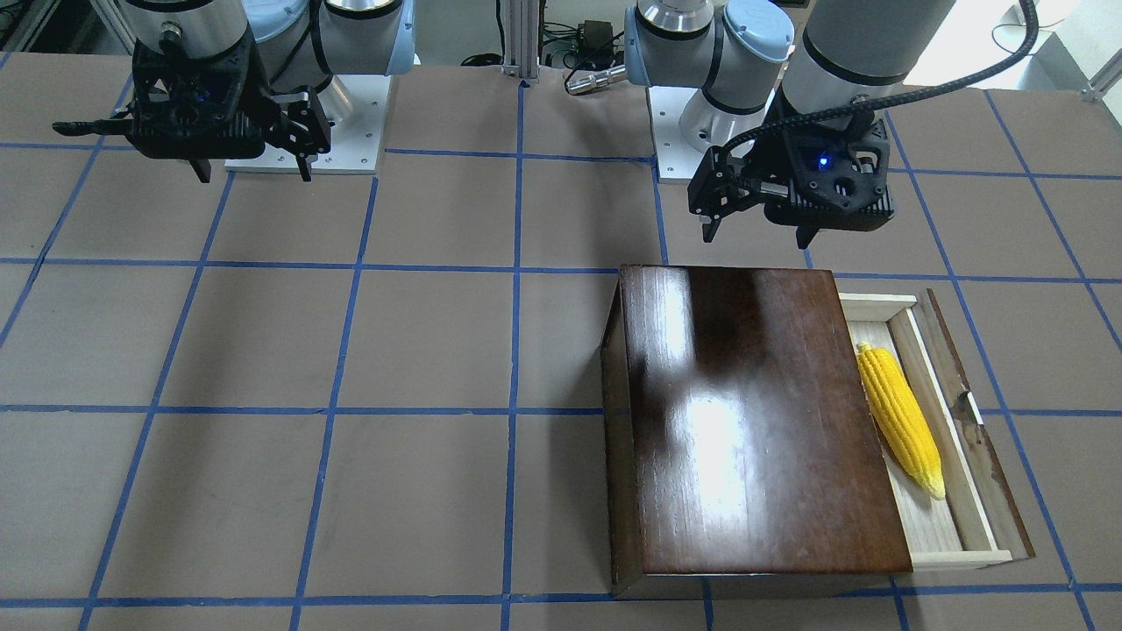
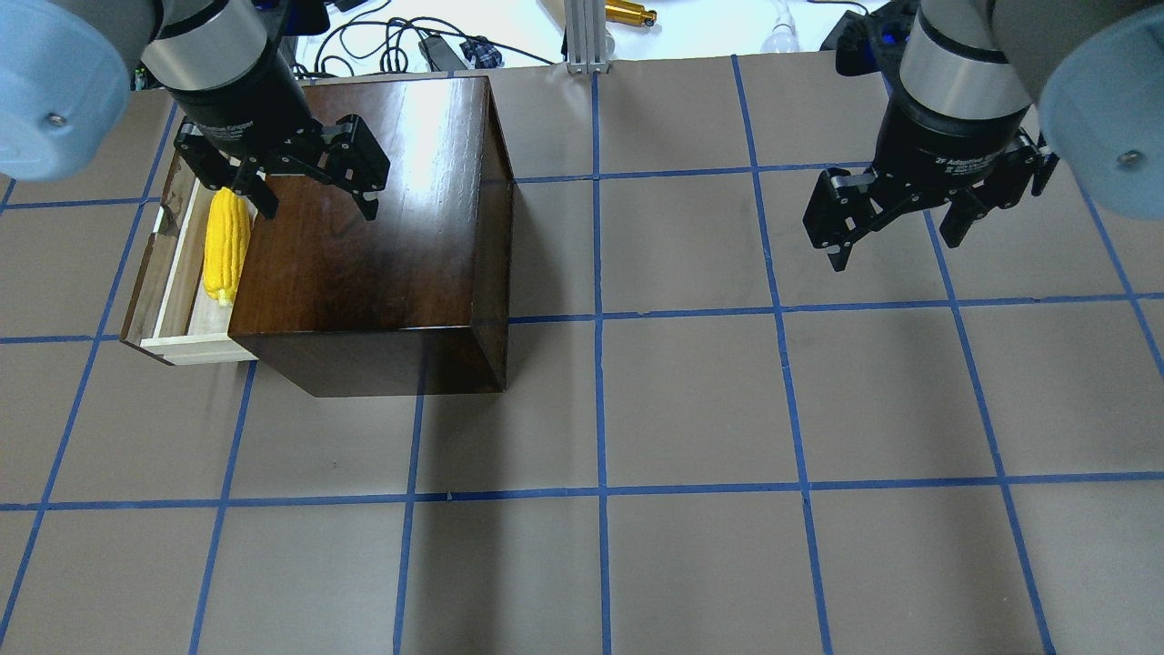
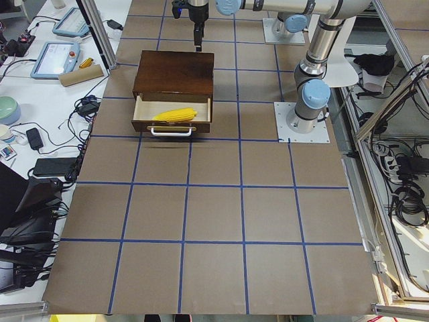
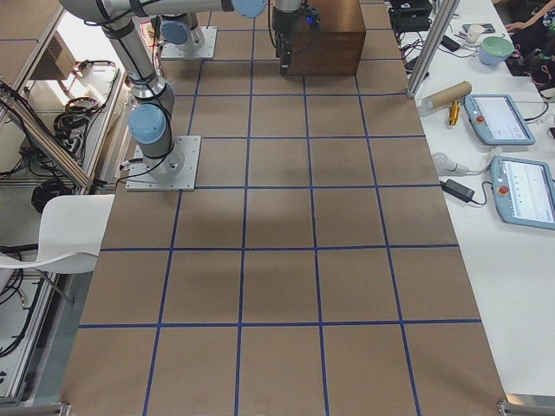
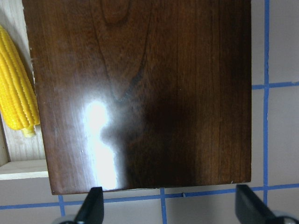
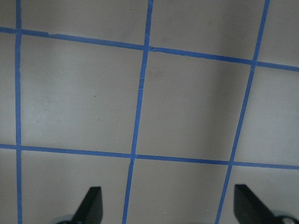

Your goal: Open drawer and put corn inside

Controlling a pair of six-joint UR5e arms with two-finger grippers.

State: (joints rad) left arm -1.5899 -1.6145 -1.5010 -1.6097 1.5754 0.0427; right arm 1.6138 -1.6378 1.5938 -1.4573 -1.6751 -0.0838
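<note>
**Overhead exterior view: corn's in, but that left arm is parked close**

Standing by the table, and the job looks basically done to me. The corn point(image 2: 225, 246) lies lengthwise in the pulled-out drawer point(image 2: 195, 349), snug along the edge of the big dark box point(image 2: 364, 236). The left gripper point(image 2: 318, 212) hangs above the box top at the drawer end, fingers spread wide with nothing in them. The right gripper point(image 2: 893, 253) is just as open and empty, over bare table well away from the box.

What I'd worry about:
- Both left fingers sit over the box top, so a straight drop could clip the box lid
- The drawer is only part way out, and the cob sits right at the box's lip. If it rides up, a push on the metal pull point(image 3: 172, 132) could jam it

The table point(image 2: 691, 409) is covered in brown paper with a grid of blue tape, flat and matte. The box top is glossy and throws glare. Side benches hold tablets point(image 4: 499, 117) and tangled cables point(image 3: 80, 107), and there's a white chair point(image 4: 61, 234) behind the robot
</note>
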